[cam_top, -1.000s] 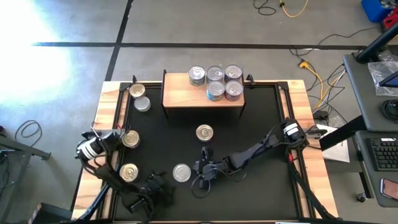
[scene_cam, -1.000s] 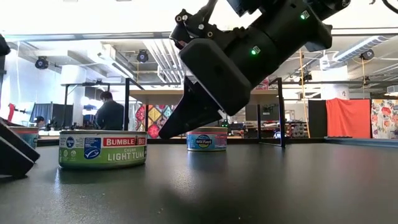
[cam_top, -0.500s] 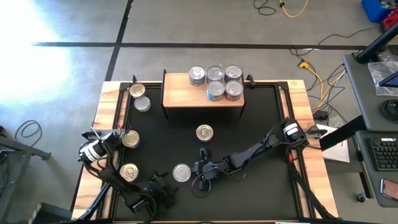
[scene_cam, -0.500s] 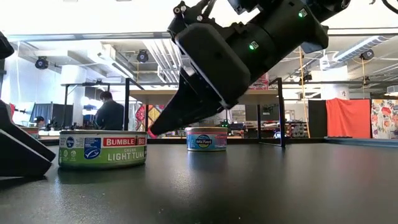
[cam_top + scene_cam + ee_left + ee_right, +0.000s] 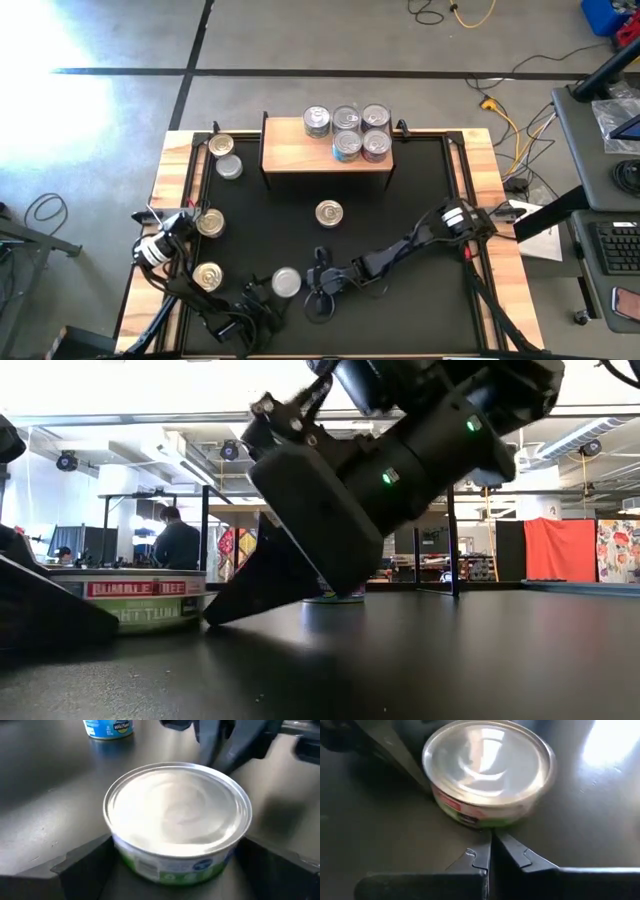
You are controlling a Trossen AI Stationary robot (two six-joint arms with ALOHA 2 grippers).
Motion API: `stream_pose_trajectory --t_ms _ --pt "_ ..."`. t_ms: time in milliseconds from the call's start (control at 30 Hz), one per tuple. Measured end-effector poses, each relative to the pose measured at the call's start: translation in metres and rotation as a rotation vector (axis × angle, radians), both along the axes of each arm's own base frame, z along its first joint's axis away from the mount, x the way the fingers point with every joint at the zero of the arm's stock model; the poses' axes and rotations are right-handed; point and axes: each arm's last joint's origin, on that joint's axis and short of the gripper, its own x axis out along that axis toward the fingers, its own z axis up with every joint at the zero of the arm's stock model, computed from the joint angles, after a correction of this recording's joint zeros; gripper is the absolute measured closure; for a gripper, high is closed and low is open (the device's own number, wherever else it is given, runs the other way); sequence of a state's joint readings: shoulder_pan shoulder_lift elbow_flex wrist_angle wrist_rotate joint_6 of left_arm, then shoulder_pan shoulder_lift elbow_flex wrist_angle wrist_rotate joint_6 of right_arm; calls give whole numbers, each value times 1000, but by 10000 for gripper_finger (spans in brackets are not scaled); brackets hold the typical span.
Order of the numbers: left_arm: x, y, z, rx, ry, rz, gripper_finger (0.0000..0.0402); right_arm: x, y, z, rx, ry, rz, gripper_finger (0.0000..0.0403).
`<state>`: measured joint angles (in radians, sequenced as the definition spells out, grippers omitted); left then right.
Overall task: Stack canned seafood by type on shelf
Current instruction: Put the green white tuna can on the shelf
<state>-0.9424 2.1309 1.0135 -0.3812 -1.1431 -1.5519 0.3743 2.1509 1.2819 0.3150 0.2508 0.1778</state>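
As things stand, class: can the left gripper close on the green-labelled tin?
Probably yes: the left gripper is open, its fingers flanking the green-labelled tin. The shut right gripper sits at the tin's far side, outside the closing path.

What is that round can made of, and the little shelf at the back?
The can looks like metal: its lid is silvery and shiny, with a raised rim. Its green label is probably paper or print. The shelf looks like pale wood, with a visible grain and a matte top.
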Motion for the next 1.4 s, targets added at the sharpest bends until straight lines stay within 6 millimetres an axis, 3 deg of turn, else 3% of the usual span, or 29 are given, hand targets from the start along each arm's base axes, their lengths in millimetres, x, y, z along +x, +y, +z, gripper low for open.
stream_pose_trajectory --t_ms 267,700,1167,1400 --pt "2 -2 2 74 12 -32 1 9 8 4 -26 11 52 390" --pt "10 -2 -3 27 -74 3 2 9 7 5 -78 14 95 390" --pt "16 3 -4 36 -93 35 32 6 7 4 -71 42 62 390" --pt "14 6 0 7 -59 47 30 -5 6 22 -114 121 -18 390"
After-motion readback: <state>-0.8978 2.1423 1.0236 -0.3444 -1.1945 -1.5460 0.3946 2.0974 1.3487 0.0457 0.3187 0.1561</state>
